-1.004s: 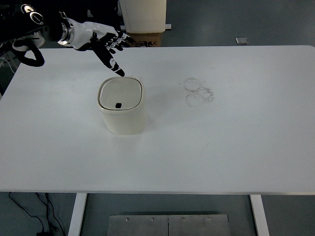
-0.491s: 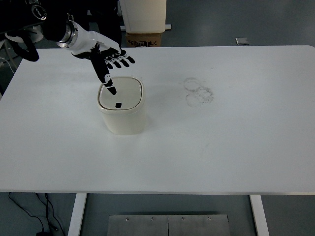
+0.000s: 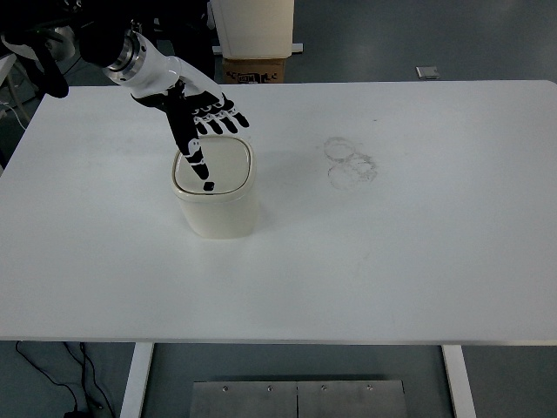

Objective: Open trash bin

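- The left hand [image 3: 193, 117] is black and white and looks hard and shiny. Its fingers are spread apart and hold nothing.
- One long finger [image 3: 197, 157] points down over the lid, right by a small black button [image 3: 209, 185]. I cannot tell if it touches.
- The trash bin [image 3: 216, 193] is cream, smooth, with round corners. Its lid is shut. It stands left of the middle of the white tabletop [image 3: 392, 252].
- Faint grey ring marks [image 3: 349, 162] lie to the right.
- A brown box [image 3: 254, 69] behind is partly hidden; its print is too small to read.
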`<action>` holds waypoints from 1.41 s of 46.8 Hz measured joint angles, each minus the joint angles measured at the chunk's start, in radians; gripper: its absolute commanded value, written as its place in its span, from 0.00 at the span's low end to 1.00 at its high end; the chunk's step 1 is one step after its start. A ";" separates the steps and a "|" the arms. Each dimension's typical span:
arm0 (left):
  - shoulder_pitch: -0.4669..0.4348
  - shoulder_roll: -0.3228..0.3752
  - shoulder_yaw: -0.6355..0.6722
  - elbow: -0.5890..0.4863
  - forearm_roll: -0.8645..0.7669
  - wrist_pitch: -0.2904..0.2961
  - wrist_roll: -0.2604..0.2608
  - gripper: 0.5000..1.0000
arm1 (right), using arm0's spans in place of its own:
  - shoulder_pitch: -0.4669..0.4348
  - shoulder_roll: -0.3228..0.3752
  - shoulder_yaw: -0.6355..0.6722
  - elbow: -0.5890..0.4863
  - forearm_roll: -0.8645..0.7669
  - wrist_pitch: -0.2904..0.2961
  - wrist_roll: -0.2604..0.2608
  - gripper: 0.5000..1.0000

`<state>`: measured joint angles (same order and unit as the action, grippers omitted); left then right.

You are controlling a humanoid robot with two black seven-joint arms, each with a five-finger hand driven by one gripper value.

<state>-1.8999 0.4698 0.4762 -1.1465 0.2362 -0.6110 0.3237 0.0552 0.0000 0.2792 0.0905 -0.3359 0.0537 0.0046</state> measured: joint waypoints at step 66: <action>-0.022 0.012 0.109 -0.115 -0.023 0.000 0.010 1.00 | 0.000 0.000 0.000 0.000 0.000 0.000 0.000 0.98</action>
<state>-1.9215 0.4816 0.5857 -1.2610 0.2131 -0.6108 0.3337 0.0552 0.0000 0.2792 0.0905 -0.3359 0.0537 0.0046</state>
